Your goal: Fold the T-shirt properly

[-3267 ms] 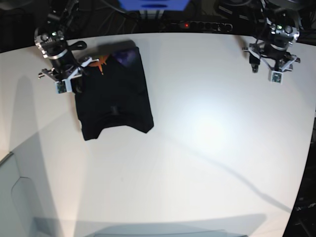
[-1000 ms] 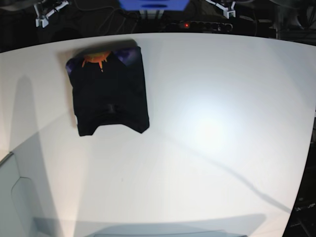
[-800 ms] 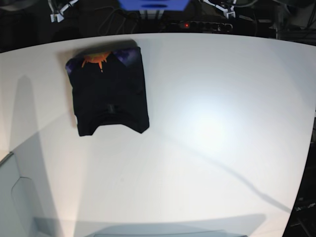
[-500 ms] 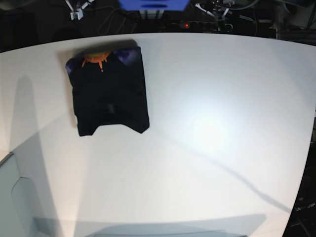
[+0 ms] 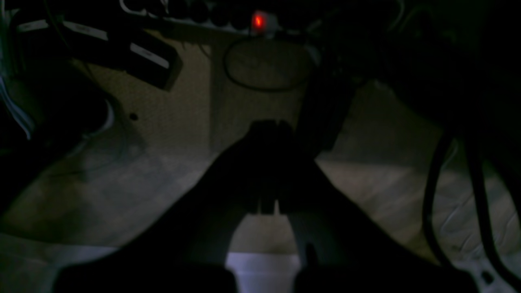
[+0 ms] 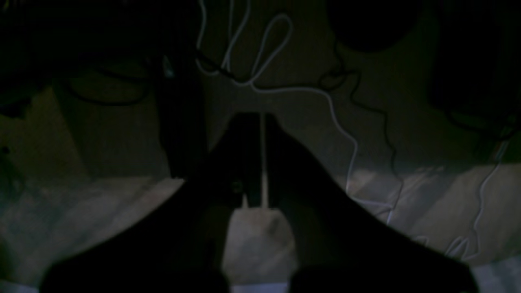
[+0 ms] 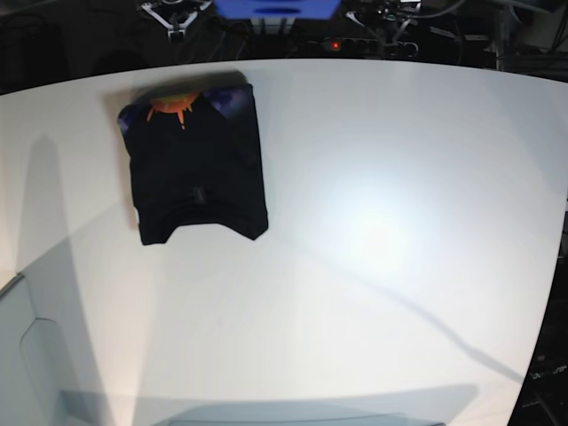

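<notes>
Both arms have pulled back, fingers (image 5: pixel 270 128) closed empty; T-shirt (image 7: pixel 195 169) lies folded.

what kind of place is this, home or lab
Most likely a robotics lab: a bare white table holding a folded T-shirt, with a power strip and loose cables on the floor behind.

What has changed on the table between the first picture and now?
Both arms left the table and drew back behind its far edge; the right gripper, which was at the T-shirt, let it go. The T-shirt's far edge now lies flat. The table is unchanged.
</notes>
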`<state>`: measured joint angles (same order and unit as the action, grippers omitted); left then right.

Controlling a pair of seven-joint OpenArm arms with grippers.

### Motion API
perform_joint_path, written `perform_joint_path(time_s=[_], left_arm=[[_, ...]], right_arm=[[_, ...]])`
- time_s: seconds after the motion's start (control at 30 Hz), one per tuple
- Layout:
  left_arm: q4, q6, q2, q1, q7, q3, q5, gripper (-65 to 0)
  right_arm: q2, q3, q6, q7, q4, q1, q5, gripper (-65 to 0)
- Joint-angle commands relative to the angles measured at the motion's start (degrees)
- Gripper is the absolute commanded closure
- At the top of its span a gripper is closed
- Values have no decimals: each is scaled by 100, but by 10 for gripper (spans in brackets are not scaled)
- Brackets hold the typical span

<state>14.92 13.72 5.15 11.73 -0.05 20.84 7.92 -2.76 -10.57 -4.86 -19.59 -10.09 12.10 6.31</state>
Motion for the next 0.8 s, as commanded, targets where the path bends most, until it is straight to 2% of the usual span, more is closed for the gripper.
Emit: perform_joint_path(time_s=[0.0,0.2,0.43,0.77], left_arm=[[16,22,35,-8,-34,-75,-6,0],[16,22,17,-17,-43,-251,-14,0],[16,22,-115,-157,-25,-269,30,0],[7,22,-220,-175,-34,-260,30,0]], right_arm=[[26,-20,-116,-41,11,69,16,0],[87,-47,-90,-23,20,-10,16,0],[-27,-47,-90,390,11,-142,16,0],[-53,-47,-90,355,2,-150,16,0]])
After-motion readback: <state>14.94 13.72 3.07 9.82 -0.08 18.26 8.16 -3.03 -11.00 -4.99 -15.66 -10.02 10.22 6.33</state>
